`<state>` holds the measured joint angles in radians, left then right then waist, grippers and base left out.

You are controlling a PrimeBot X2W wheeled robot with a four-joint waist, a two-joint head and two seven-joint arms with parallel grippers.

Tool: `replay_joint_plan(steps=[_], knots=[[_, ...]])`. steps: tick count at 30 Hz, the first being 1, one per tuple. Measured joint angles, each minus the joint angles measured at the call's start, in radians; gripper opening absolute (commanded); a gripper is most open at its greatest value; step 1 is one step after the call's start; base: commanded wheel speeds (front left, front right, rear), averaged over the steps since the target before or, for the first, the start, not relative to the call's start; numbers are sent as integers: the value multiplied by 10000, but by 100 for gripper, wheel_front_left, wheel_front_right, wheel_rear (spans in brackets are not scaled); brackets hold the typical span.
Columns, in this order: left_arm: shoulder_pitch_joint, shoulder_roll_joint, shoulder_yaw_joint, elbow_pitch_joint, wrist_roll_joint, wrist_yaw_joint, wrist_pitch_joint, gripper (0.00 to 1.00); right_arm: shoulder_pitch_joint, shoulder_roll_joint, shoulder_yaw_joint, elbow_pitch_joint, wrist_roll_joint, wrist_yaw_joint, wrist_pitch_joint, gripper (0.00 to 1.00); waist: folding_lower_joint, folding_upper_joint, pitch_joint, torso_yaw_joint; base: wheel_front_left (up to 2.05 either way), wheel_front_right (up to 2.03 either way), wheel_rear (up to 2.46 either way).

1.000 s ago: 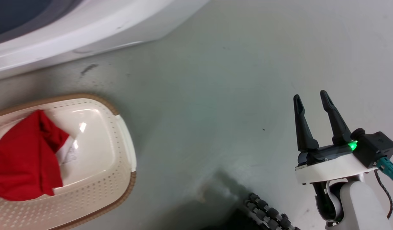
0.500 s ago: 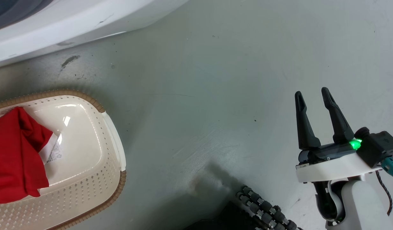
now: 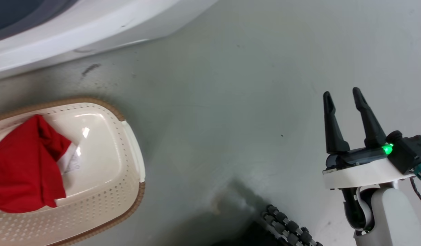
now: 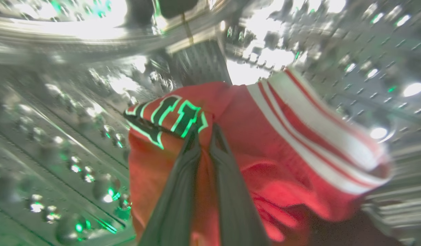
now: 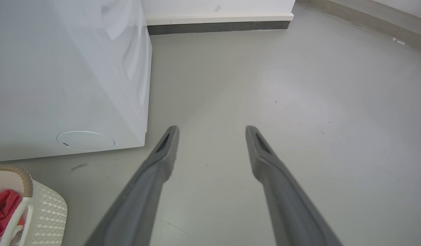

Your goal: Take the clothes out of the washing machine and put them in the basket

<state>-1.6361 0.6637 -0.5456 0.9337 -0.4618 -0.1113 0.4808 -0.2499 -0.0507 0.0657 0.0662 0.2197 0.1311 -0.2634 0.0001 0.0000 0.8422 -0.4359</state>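
Note:
Inside the washing machine's perforated steel drum point(image 4: 60, 143), my left gripper point(image 4: 205, 131) is shut on a red garment point(image 4: 265, 143) with red-and-white striped cuffs and a dark emblem. A second red garment point(image 3: 24, 167) with white trim lies in the cream basket point(image 3: 128, 191) on the floor at lower left of the head view. The washing machine's white front point(image 3: 77, 30) runs along the top left. My right gripper point(image 3: 342, 97) hangs open over bare floor at the right, holding nothing. In the right wrist view the right gripper point(image 5: 212, 131) points at the floor beside the washing machine point(image 5: 60, 85).
A grey floor point(image 3: 231, 102) lies between basket and right arm. A black ribbed cable chain point(image 3: 289, 229) of my base shows at the bottom. A skirting board point(image 5: 217, 25) runs along the far wall. The basket's corner point(image 5: 42, 212) shows at lower left of the right wrist view.
The head camera swung left and back, so the basket and machine shifted in view. The right gripper sits slightly higher and further right in the picture, still open.

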Motion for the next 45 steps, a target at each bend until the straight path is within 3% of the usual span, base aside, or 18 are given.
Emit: replay_joint_plan(steps=[10, 20, 26, 38, 45], knots=[[916, -809, 161, 767, -351, -40, -3365, 0, -67, 6, -725, 148, -742, 0, 0, 100, 0, 0, -1130, 794, 0, 0, 0], [3273, -1868, 274, 1388, -1014, -128, -6546, 0, 202, 8, -1166, 341, -1471, 2, 0, 100, -1, 0, -2746, 1739, 0, 0, 0], [4743, -2357, 366, 1202, -1264, -151, -7346, 0, 540, 8, -1279, 525, -1735, 0, 0, 100, -2, 1, -3762, 2245, 0, 0, 0], [8437, -2987, 2050, -3233, -288, 428, -7423, 0, 1026, 6, -1469, 754, -2065, 0, 0, 100, -3, 0, -5406, 3168, 0, 0, 0], [10356, -3567, 2723, -5517, 311, 359, -7425, 0, 1295, 6, -1580, 915, -2138, 0, 0, 100, -3, 1, -6104, 3651, 0, 0, 0]])
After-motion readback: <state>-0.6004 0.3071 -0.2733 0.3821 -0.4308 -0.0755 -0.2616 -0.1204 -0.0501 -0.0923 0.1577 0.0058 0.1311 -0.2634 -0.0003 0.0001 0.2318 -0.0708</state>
